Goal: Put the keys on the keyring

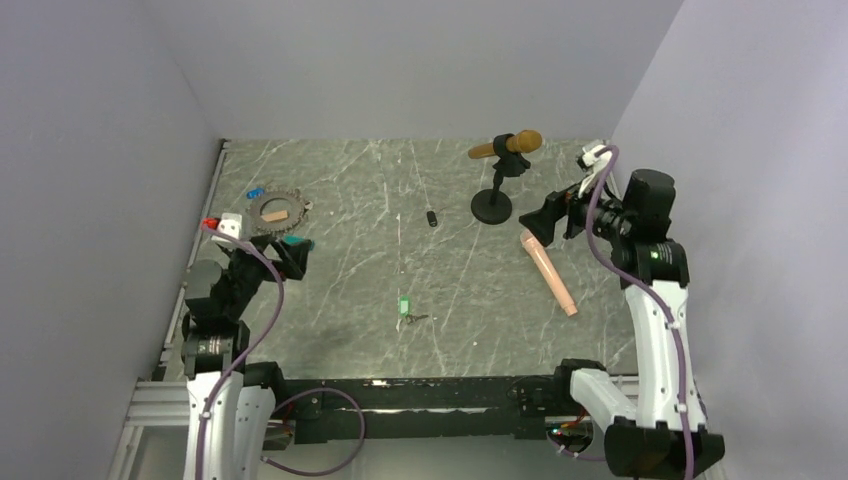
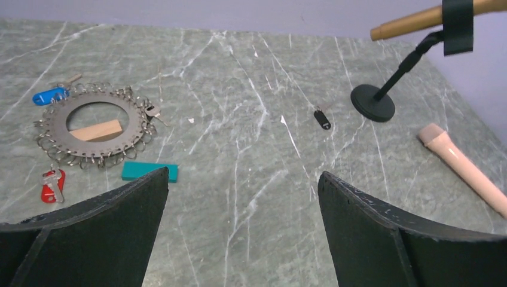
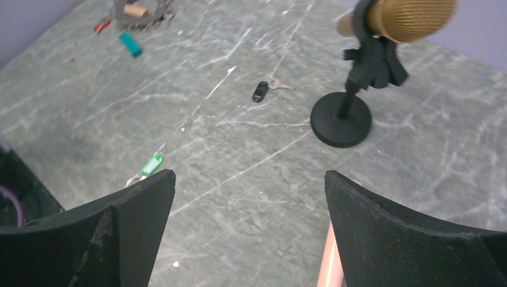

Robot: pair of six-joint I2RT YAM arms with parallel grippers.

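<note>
The left end effector (image 2: 242, 174) was wide open and held nothing. The right end effector (image 3: 249, 173) was open and empty too. The keyring (image 2: 98, 148) lay on the worktop (image 2: 251, 197). The red key (image 2: 52, 184) and blue key (image 2: 49, 95) lay just beside it. The green key (image 3: 152, 164) lay well apart.

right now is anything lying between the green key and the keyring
Mostly bare table. The teal block lies just off the keyring's near right edge, roughly on the line from the green key, so it may need skirting.
</note>
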